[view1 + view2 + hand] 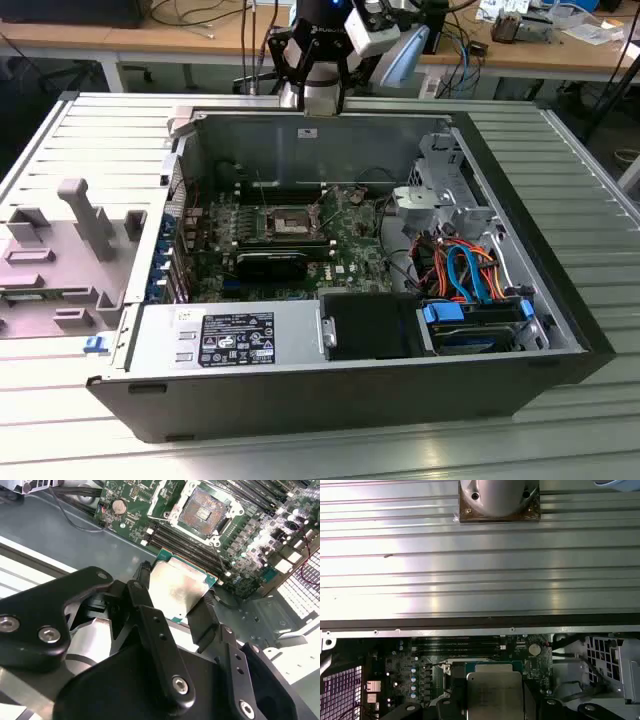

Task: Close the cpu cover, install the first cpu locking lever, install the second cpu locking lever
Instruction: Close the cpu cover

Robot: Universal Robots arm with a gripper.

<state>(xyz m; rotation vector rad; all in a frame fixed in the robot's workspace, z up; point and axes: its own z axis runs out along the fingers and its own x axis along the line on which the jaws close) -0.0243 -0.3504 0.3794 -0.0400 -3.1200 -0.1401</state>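
My gripper (177,587) is shut on a CPU chip (181,596), a square silvery plate with a green edge, held by two opposite sides between black fingers (146,605). In the first wrist view the chip (495,692) hangs over the green motherboard (405,680). The open socket (202,510) shows its bare contact field, framed by the silvery cpu cover (189,530); I cannot tell whether the cover lies flat. Thin wire levers (161,518) stick out beside it. The chip is beside the socket, apart from it. In the exterior view the gripper (312,70) is above the case's rear wall, with the socket (290,222) below.
The open computer case (330,400) lies on a ribbed metal table (580,180). Inside are a grey power-supply box (225,340), a black oblong block (272,265), orange and blue cables (465,265) and a drive bay (480,325). A grey plastic part (85,215) lies at the exterior view's left.
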